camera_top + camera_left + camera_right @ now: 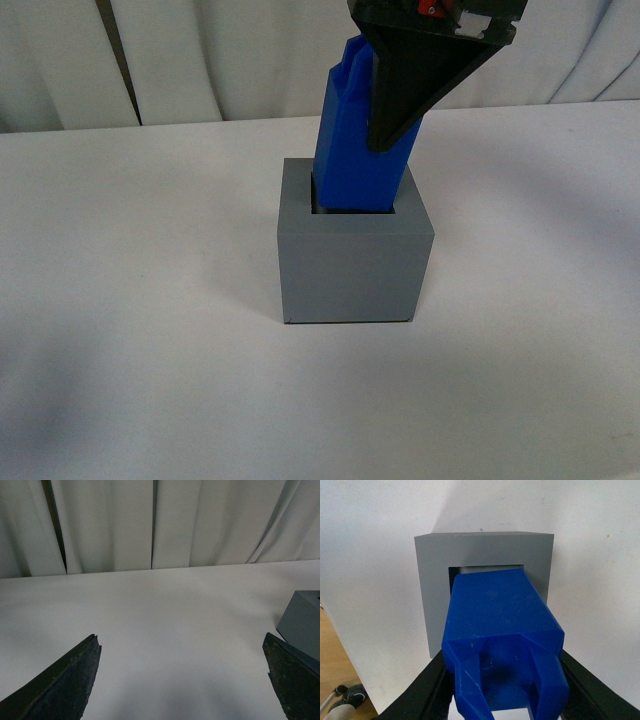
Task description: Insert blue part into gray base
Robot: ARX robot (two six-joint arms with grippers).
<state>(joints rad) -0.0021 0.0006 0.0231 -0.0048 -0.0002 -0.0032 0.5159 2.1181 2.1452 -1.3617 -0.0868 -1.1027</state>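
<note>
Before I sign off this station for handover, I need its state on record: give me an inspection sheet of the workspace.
Surface: white table, flat.
Job's things: blue part stands with its lower end in the recess of the gray base, most of it above the rim.
Clutter: nothing seen.
Grippers: right pincer shut on the blue part near its top; left pincer open, empty, beside the base.
Cables: nothing seen.
Surroundings: white curtain behind the table; wood floor past its edge.

Base [355, 275] sits mid-worktop [120, 300], with a curtain [250, 60] behind the far edge. Part [350, 175] stands with its lower end in the base's top recess, the rest above the rim. Right hand [504, 660] grips the part's upper sides from above.
</note>
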